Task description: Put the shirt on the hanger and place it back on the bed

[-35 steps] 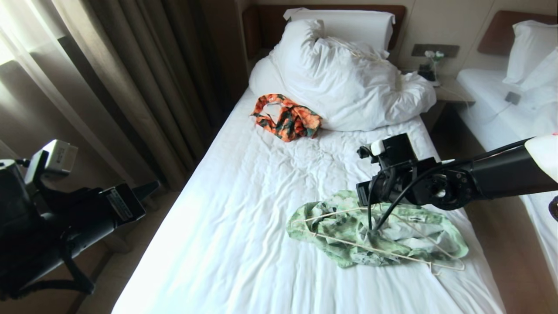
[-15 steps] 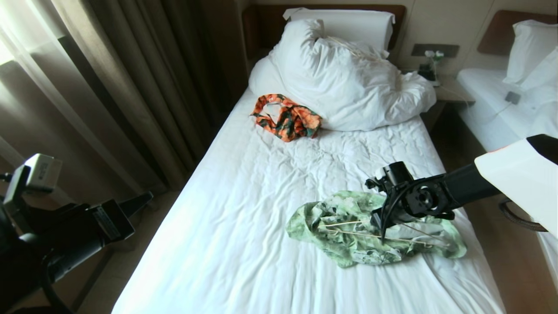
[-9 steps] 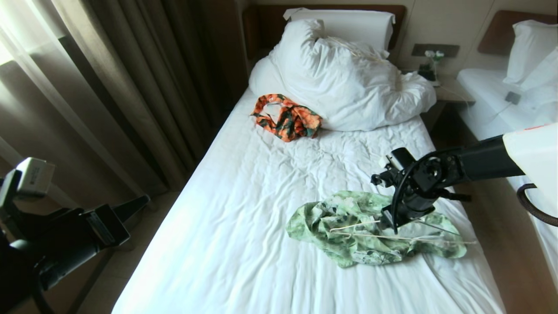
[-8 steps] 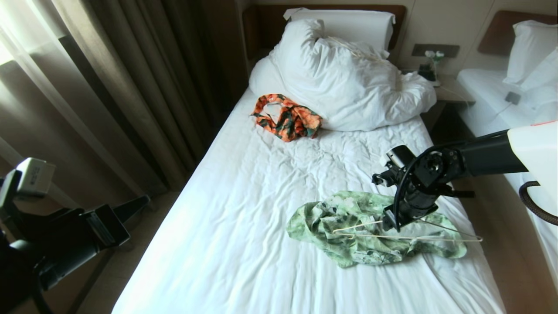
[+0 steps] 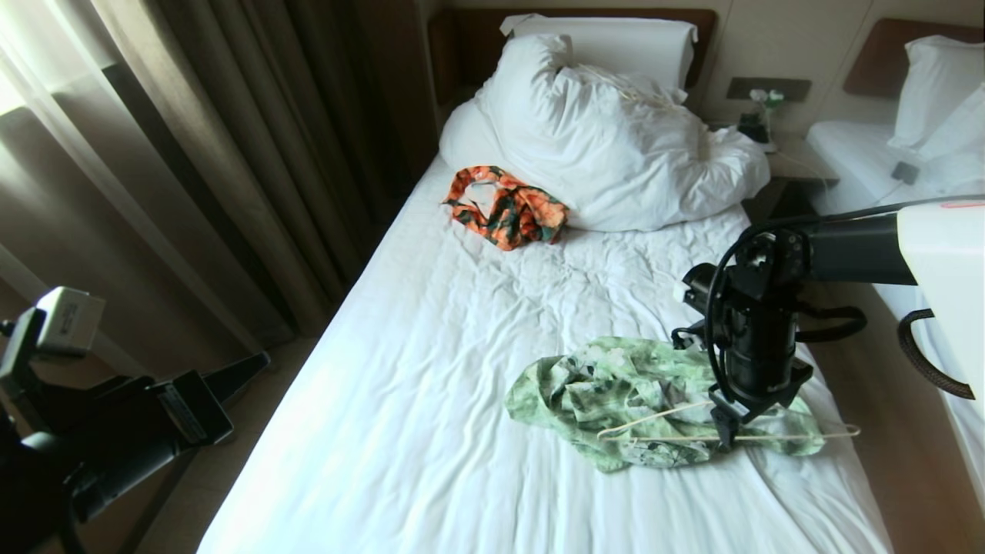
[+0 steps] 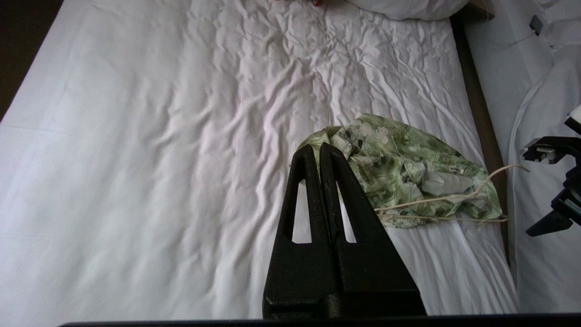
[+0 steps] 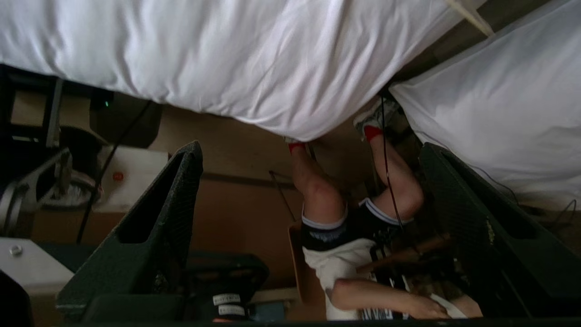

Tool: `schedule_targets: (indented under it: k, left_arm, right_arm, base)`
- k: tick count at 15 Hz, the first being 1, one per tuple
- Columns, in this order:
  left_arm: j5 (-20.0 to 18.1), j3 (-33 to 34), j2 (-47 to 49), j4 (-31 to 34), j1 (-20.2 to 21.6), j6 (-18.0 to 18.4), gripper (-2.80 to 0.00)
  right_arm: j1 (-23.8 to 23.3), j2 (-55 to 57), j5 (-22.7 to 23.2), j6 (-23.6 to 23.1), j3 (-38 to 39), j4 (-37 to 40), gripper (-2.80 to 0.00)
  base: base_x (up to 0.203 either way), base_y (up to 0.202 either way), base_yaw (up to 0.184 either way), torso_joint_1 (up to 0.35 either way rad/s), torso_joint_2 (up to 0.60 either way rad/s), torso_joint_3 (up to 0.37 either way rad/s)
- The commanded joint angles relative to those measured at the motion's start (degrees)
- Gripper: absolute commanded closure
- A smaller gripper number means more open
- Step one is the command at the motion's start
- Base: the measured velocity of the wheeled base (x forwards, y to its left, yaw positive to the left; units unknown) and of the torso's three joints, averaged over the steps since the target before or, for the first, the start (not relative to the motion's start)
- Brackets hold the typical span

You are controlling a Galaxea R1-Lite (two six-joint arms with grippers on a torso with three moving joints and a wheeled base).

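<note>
The right gripper [image 5: 735, 431] points down with jaws spread wide, while the left gripper [image 6: 320, 154] hangs closed, low at the left.

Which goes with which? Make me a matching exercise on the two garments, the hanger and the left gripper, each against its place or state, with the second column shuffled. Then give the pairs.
Things:
1. shirt
2. hanger
3. orange floral garment
4. left gripper

Places or states:
A. up against the bunched duvet
B. shut and empty, off the left side of the bed
C. crumpled on the sheet near the bed's right edge
D. lying on top of the green cloth, not inside it

Pairs: 1-C, 2-D, 3-A, 4-B
</note>
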Motion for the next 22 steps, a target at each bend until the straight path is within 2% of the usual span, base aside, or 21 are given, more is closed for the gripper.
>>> schedule_targets:
  k: [1,3,5,8,9,13,15,17,20,22]
  left_arm:
    - [-0.09,0.04,0.21,-0.23,-0.08,-0.14,0.0]
    - [-0.18,0.04,0.3,-0.23,-0.26,-0.14,0.0]
    - [-0.22,0.04,0.53,-0.23,-1.13,-0.23,0.0]
    - [-0.18,0.3,0.12,-0.23,-1.84,-0.23,0.0]
    - [-0.05,0.41,-0.43,-0.23,-1.84,-0.23,0.0]
    - [-0.04,2.14,-5.17,-0.13,-1.76,-0.31,0.0]
    - [-0.2,3.15,-9.48,0.73,-1.93,-0.31,0.0]
    - [-0.25,2.3,-14.36,6.83,-2.1,-0.31,0.0]
    - [-0.25,-1.5,-20.89,15.8,-2.2,-0.31,0.0]
    - [0.24,-3.84,-27.43,22.14,-2.17,0.1,0.0]
  right_arm:
    - [0.08,3.19,-0.17,-0.57,-4.2,10.88,-2.8]
    - [0.03,3.42,-0.19,-2.52,-4.39,11.04,-2.8]
    - [-0.01,3.04,0.66,-2.42,-4.39,6.68,-2.8]
    - [-0.31,2.91,0.69,-1.19,-4.39,5.58,-2.8]
    - [-0.28,2.32,0.82,-0.15,-4.04,5.47,0.0]
    - [0.95,-2.89,1.72,7.89,-1.55,-2.89,0.0]
    - [2.23,-7.59,1.74,11.15,1.28,-9.64,0.0]
    - [3.87,-14.19,1.8,13.97,7.41,-18.7,0.0]
    - [7.51,-24.36,1.78,15.19,18.12,-32.9,0.0]
    - [10.22,-32.72,1.54,15.44,24.43,-37.74,0.0]
  base:
    - [0.0,0.0,0.0,0.0,0.0,0.0]
    - [0.0,0.0,0.0,0.0,0.0,0.0]
    - [0.0,0.0,0.0,0.0,0.0,0.0]
    - [0.0,0.0,0.0,0.0,0.0,0.0]
    - [0.0,0.0,0.0,0.0,0.0,0.0]
    - [0.0,0.0,0.0,0.0,0.0,0.0]
    - [0.0,0.0,0.0,0.0,0.0,0.0]
    - [0.0,0.0,0.0,0.0,0.0,0.0]
    - [0.0,0.0,0.0,0.0,0.0,0.0]
    - [0.0,0.0,0.0,0.0,0.0,0.0]
